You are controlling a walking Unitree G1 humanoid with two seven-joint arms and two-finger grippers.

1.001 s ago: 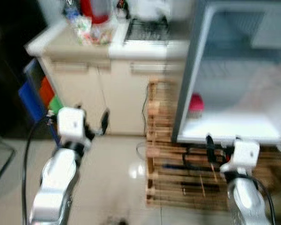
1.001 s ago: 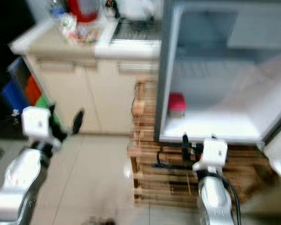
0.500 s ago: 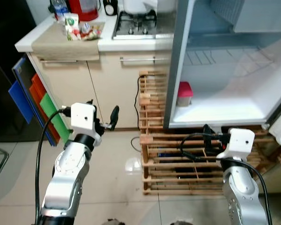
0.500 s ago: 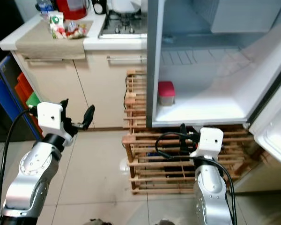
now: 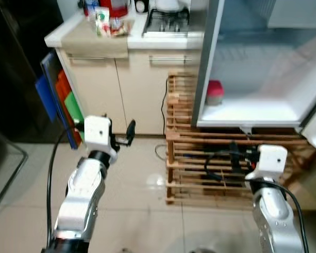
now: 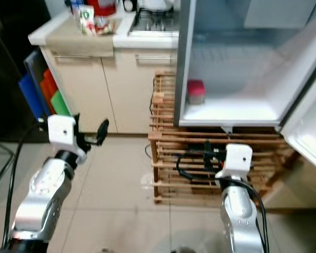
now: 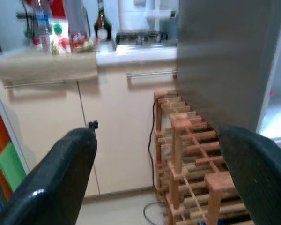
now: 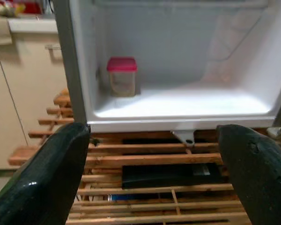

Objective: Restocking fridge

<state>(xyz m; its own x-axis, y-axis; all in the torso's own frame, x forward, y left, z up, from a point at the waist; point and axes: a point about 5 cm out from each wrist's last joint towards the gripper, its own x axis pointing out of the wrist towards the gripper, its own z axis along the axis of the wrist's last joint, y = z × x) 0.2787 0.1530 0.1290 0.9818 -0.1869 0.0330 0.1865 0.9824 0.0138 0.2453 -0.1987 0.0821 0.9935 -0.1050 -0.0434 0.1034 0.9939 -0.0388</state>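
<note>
Backing off has widened my view; both claws, left claw [image 5: 127, 133] and right claw [image 8: 154, 154], spread empty before the open fridge [image 6: 237, 113], with supplies waiting on the far-left desk [image 5: 102, 39].

Pale glossy tiled floor [image 5: 142, 184]. Cream base cabinets [image 5: 142, 95] with bar handles; white table [image 5: 163, 41] carrying a gas hob [image 5: 168, 21]. Slatted wooden rack [image 5: 200, 163] on floor. Coloured boards [image 5: 60, 100] leaning beside cabinets.

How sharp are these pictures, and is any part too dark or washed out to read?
Left eye view: slightly soft, the counter items smeared, the far left sunk in dark shade. Right eye view: the fridge floor glares white. Left wrist view: the fingers are blurred close up, the cabinet readable. Right wrist view: sharpest, the red-lidded container is clear.
</note>
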